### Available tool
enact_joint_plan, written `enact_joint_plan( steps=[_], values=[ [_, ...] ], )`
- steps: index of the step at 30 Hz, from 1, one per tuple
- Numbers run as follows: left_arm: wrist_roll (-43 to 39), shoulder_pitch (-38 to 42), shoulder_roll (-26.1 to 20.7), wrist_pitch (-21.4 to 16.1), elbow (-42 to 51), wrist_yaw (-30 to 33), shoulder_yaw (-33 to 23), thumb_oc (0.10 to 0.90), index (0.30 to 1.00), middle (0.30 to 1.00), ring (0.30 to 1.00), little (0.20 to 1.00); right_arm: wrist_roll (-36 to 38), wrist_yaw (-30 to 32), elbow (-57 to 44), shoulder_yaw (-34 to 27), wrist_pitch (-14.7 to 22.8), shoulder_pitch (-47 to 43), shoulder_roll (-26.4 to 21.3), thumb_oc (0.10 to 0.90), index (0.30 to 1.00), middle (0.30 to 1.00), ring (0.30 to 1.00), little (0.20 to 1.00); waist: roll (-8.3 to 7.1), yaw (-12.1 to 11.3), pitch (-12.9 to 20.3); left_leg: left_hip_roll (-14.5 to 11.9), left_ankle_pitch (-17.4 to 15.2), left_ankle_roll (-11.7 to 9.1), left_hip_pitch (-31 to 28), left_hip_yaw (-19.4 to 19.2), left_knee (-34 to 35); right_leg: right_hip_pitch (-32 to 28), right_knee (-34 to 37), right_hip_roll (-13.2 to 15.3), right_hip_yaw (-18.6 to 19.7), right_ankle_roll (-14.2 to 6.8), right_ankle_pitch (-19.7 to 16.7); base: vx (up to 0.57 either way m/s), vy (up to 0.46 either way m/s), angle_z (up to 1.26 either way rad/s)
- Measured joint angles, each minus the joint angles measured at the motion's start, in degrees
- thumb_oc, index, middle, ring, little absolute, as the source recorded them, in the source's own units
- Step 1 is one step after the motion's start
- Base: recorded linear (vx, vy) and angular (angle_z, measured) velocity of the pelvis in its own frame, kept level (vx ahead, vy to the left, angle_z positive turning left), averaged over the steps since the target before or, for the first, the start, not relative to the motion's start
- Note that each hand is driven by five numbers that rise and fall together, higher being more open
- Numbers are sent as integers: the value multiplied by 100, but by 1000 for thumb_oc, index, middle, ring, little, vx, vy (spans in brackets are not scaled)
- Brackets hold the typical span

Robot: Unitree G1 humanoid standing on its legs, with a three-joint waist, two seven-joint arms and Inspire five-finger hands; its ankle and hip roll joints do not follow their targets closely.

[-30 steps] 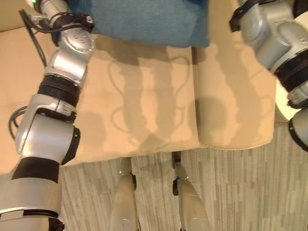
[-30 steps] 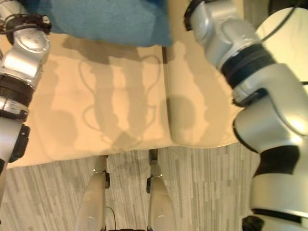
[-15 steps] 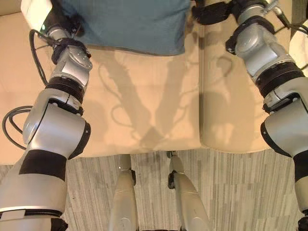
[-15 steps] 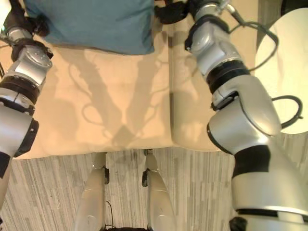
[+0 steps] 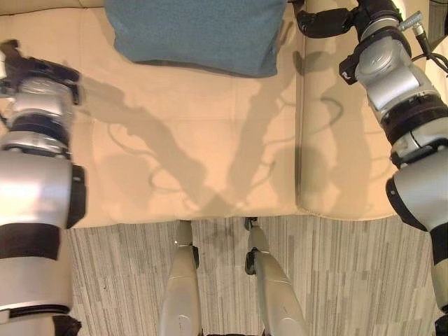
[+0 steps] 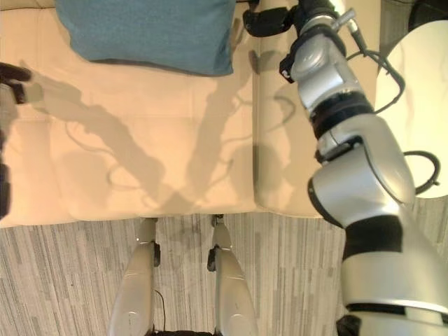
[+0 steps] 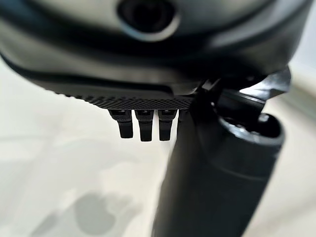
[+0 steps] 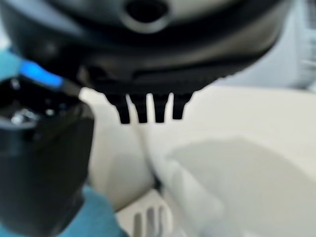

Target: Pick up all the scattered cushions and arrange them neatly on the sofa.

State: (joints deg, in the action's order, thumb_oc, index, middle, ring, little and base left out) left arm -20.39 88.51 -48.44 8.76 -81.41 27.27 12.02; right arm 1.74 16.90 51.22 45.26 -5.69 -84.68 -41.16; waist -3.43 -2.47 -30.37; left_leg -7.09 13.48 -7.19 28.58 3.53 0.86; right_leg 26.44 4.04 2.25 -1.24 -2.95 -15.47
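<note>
Withdrawn from the blue cushion (image 5: 199, 31) on both sides since the earlier frame: left hand (image 5: 28, 66) now well off toward the sofa's left end, right hand (image 5: 325, 21) just beside the cushion's right edge, over the seam by the armrest (image 5: 350, 154). Cushion leaning on the backrest at the back edge of the sofa (image 5: 175, 154) seat, slightly skewed, released by both hands.

Left hand fingers (image 7: 140, 126) straight and relaxed above bare seat, gripping nothing. Right hand fingers (image 8: 148, 108) likewise straight, empty, with a corner of cushion beside the thumb.

Judged: placement step all but finished. To finish well: clear both hands fully without brushing the cushion, check its front edge against the seat's front edge, and nudge the right corner back with flat fingers if the skew matters. Cannot tell whether other cushions remain on the floor (image 5: 350, 280).
</note>
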Motion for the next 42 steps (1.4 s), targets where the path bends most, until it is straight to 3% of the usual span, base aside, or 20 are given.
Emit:
enact_joint_plan(
  steps=[2,5,7,8,9,10,15,19,21,24,26,28,30,32,33,34,36,37,40,42],
  values=[
    [-14,-675,-289,-19,802,151,-598,800,900,900,900,900,-475,119,-1145,-777,-9,934,-295,800,900,900,900,900,0,1,0,7,-40,34,-304,-34,65,-247,-6,9,-2,-26,25,115,99,-3],
    [173,-2969,-617,-464,2113,440,-1534,800,900,900,900,900,-1469,609,-2835,-2364,258,3436,-648,800,900,900,900,900,-38,49,41,20,-338,103,-1221,-175,101,-1072,-27,91,-1,-128,220,84,74,-16],
    [195,-4626,-539,-503,2712,598,-2100,800,900,900,900,900,-1793,727,-3133,-3215,249,5099,-830,800,900,900,900,900,-187,131,722,141,-597,143,-1171,-231,13,-958,-244,227,-4,-150,672,200,242,-4],
    [191,-5818,-192,-731,3519,554,-2979,800,900,900,900,900,-2173,714,-3424,-4090,270,6121,-807,800,900,900,900,900,-205,162,777,175,-713,190,-1270,-263,-113,-1059,-356,260,6,-159,744,143,242,3],
    [191,-5818,-192,-731,3519,554,-2979,800,900,900,900,900,-2173,714,-3424,-4090,270,6121,-807,800,900,900,900,900,-205,162,777,175,-713,190,-1270,-263,-113,-1059,-356,260,6,-159,744,81,187,-16],
    [-273,-7134,674,-1124,3821,543,-4041,800,900,900,900,900,-2779,690,-3197,-4916,86,7318,-764,800,900,900,900,900,-214,172,777,230,-903,267,-1786,-370,-238,-1545,-387,324,44,-181,814,-7,147,-27],
    [-1335,-8256,1238,-1027,1045,263,-5059,800,900,900,900,900,-3384,617,-2401,-5474,135,9052,-355,800,900,900,900,900,-277,539,1577,290,-1276,409,-2282,-799,-392,-1819,-544,420,191,-375,900,-116,191,-39],
    [-1301,-8709,1855,-950,1022,-57,-4955,800,900,900,900,900,-3281,524,-2002,-5202,194,9425,263,800,900,900,900,900,-215,601,1665,398,-1417,651,-2501,-1254,-641,-1900,-512,491,-323,-405,613,-373,200,-52],
    [-965,-8817,2174,-1123,1251,-243,-4703,800,900,900,900,900,-3142,536,-1687,-5136,286,9409,681,800,900,900,900,900,-5,459,1750,101,-1401,757,-2539,-1491,-582,-1729,-1334,625,-1023,-96,1320,-347,107,-49],
    [-645,-8951,2419,-1090,1112,-439,-4194,800,900,900,900,900,-2847,337,-1534,-4608,445,9630,934,800,900,900,900,900,382,303,2125,-219,-1271,734,-2634,-1612,-418,-1693,-3139,670,-879,-605,2133,-247,37,-39],
    [-412,-9083,2500,-1071,967,-527,-3891,800,900,900,900,900,-2747,313,-1305,-4327,631,9631,1099,800,900,900,900,900,261,309,2374,-201,-999,506,-2660,-1623,-391,-2256,-3354,641,-458,-1005,2564,-598,-6,-15],
    [-288,-9024,2697,-1019,907,-642,-3590,800,900,900,900,900,-2597,329,-874,-4216,630,9443,1192,800,900,900,900,900,180,138,2398,-237,-853,403,-2468,-1571,-538,-2580,-2649,335,116,-662,2903,-611,-57,-8],
    [-252,-8940,2905,-1018,877,-765,-3229,800,900,900,900,900,-2336,358,-193,-4130,540,9146,1310,800,900,900,900,900,171,-37,2405,-321,-715,365,-2042,-1266,-938,-2593,-2242,131,520,-47,3036,-475,-60,4],
    [-249,-8951,3284,-1042,905,-807,-2988,800,900,900,900,900,-2073,425,194,-4142,446,9016,1413,800,900,900,900,900,359,-74,2415,-246,-947,320,-1616,-929,-938,-2285,-2342,-87,409,201,2898,-630,-73,-12],
    [-272,-8950,3382,-958,840,-921,-3029,800,900,900,900,900,-1905,386,286,-4110,425,8957,1556,800,900,900,900,900,413,-317,2333,-160,-745,207,-1732,-733,-541,-2045,-2507,-314,682,345,2950,-745,4,-54],
    [-314,-9048,3413,-892,759,-875,-3015,800,900,900,900,900,-1802,403,331,-4064,487,8910,1656,800,900,900,900,900,431,-316,2315,-224,-684,223,-1726,-646,-458,-1879,-2683,-475,620,357,2900,-960,5,-46],
    [-441,-9098,3479,-879,715,-915,-2968,800,900,900,900,900,-1467,493,437,-4109,491,9045,1731,800,900,900,900,900,551,-161,2065,-372,107,-77,-1714,-418,-315,-1846,-2998,-660,235,588,2887,-726,21,55],
    [-434,-9100,3468,-899,714,-924,-2848,800,900,900,900,900,-1346,510,601,-4124,493,9090,1789,800,900,900,900,900,502,-88,2156,-435,52,-384,-1686,-441,-12,-1714,-2961,-570,7,954,2907,-643,52,116],
    [-441,-8854,3336,-912,657,-921,-2838,800,900,900,900,900,-902,569,1138,-4285,370,8912,2188,800,900,900,900,900,-28,64,2029,-59,-1166,342,-832,-981,-2665,-1643,-2561,79,-171,776,2564,-365,126,61],
    [-433,-8901,3379,-914,422,-915,-2802,800,900,900,900,900,-706,586,1338,-4384,399,8882,2205,800,900,900,900,900,-18,303,2088,-145,-1615,217,-1272,-852,-3679,-1931,-1834,243,-345,607,1992,-373,335,16]
  ],
)
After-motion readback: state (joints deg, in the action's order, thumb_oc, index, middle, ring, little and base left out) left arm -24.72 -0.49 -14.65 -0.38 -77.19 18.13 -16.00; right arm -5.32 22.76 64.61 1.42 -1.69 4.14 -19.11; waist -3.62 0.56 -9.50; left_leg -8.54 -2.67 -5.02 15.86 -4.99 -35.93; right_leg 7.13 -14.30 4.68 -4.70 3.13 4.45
